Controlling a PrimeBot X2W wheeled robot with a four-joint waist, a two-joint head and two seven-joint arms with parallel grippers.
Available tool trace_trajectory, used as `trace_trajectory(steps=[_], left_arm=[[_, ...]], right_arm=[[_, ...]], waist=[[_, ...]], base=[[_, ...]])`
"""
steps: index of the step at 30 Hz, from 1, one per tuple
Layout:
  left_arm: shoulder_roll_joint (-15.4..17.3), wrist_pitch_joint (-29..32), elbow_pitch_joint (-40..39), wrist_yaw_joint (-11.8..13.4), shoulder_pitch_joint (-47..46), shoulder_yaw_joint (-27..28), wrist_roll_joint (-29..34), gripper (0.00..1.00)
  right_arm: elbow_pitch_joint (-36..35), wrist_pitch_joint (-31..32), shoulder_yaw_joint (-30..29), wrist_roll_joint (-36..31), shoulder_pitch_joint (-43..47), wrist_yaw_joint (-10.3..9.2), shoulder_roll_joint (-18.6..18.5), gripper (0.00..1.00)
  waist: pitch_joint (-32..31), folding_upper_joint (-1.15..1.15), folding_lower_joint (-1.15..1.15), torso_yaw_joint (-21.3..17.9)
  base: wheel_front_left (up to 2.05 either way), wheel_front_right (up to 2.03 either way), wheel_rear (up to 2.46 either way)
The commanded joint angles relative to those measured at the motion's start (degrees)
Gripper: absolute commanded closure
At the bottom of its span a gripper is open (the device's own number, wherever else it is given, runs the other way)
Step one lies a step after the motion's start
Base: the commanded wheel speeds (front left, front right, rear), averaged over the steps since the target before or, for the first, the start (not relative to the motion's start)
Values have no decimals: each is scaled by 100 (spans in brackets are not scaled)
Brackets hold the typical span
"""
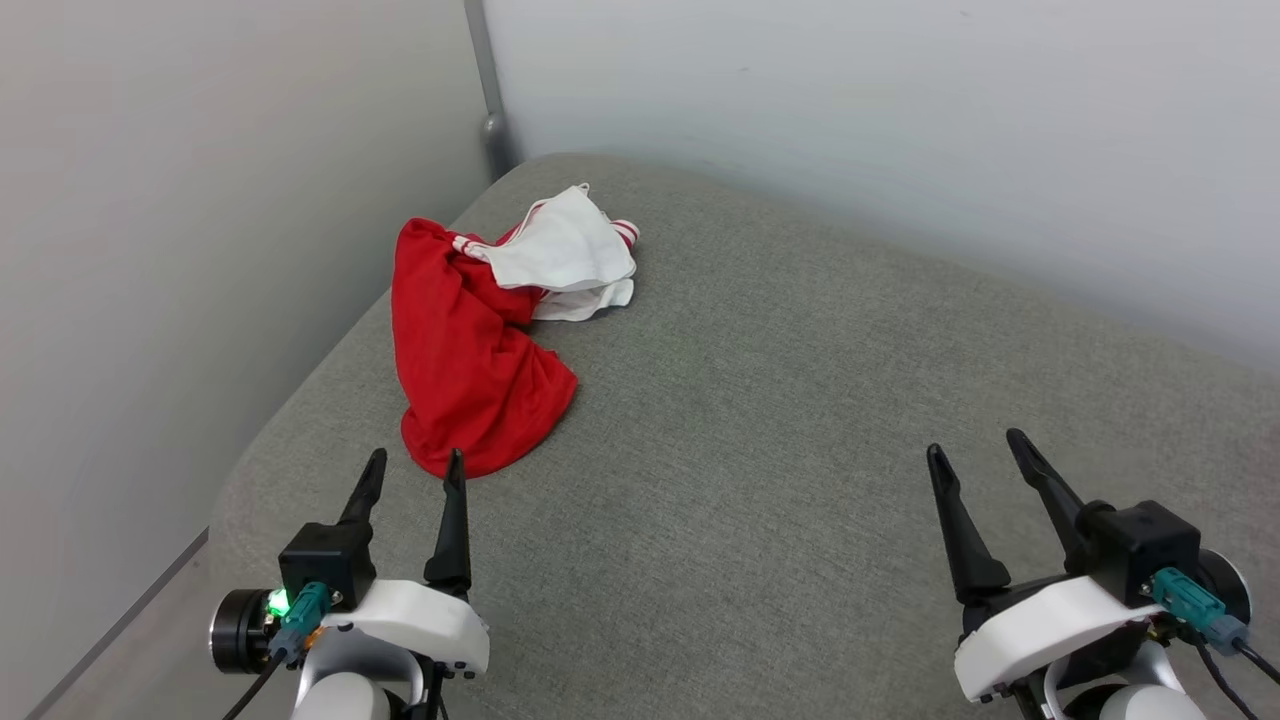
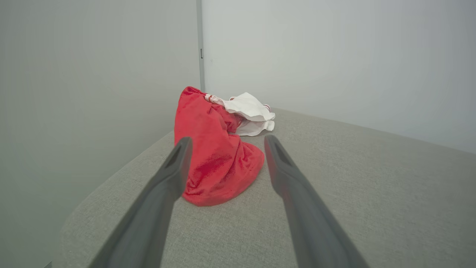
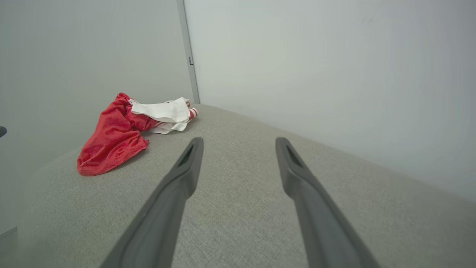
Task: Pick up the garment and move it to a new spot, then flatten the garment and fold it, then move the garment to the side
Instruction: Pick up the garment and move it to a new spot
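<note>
We are in a plain room that looks more like a test room than a home. Two pale walls [image 1: 900, 120] meet in a corner at a thin grey post [image 1: 487, 90]. A big soft grey pad [image 1: 760, 450] with round edges sits there, covered in rough cloth.

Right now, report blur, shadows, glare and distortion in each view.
Head view: even, soft light, no glare; the shirt throws a faint shadow on the grey cushion. Left wrist view: the left gripper is close and blurred, the shirt sharp. Right wrist view: the right gripper is blurred, and the wall strip leans, likely lens distortion.
</note>
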Motion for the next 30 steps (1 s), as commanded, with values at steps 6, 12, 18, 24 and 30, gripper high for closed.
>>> trace_trajectory(steps=[6, 12, 18, 24, 30], left_arm=[[-38, -13, -150, 37, 87, 140, -68, 0], [-66, -13, -169, 16, 74, 193, -132, 0], [-48, -13, -109, -11, -175, 165, -84, 0], [149, 128, 55, -152, -886, 282, -211, 0], [675, 727, 213, -273, -2101, 655, -496, 0]], right_arm=[[-35, 61, 117, -62, -132, -3, 7, 0], [1, 50, 127, -62, -133, -3, 7, 0], [-41, 81, 78, -56, -76, -3, 7, 0], [-152, 195, 116, -137, -313, -3, 6, 0], [-365, 275, 110, -313, -655, -3, 5, 0]], waist=[[89, 0, 0, 91], [86, 0, 0, 89], [103, 0, 0, 58], [433, 0, 0, -281], [1146, 0, 0, -861]], base=[[0, 0, 0], [0, 0, 0], [0, 0, 0], [0, 0, 0], [0, 0, 0]])
